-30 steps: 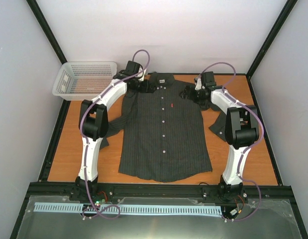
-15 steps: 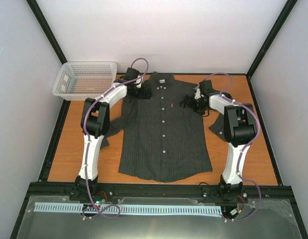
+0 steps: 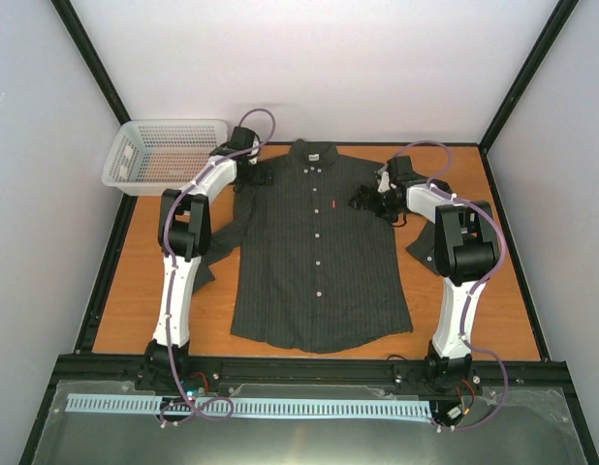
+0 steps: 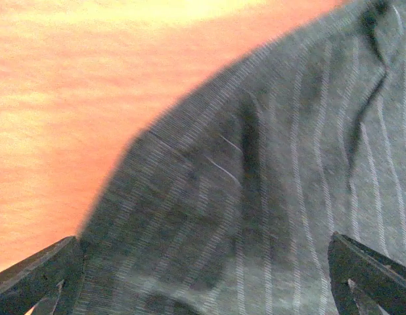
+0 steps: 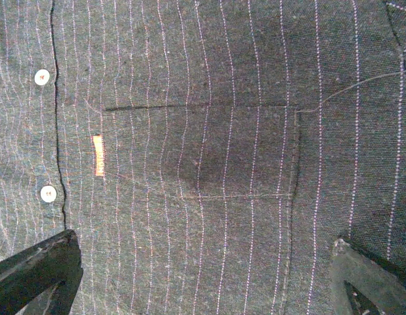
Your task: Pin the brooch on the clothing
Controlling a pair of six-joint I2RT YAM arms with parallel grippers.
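Across the middle of the overhead frame, the clothing [image 3: 319,262] lies flat and buttoned on the orange table [image 3: 125,291], collar toward the top. At its upper-left shoulder the left gripper [image 3: 249,170] hangs with fingers spread wide, holding nothing, just above the cloth's edge. Right of centre, the right gripper [image 3: 365,201] is likewise agape and empty over the chest pocket [image 5: 203,151], near the small red tag [image 5: 98,155]. A white basket [image 3: 164,155] sits upper left.
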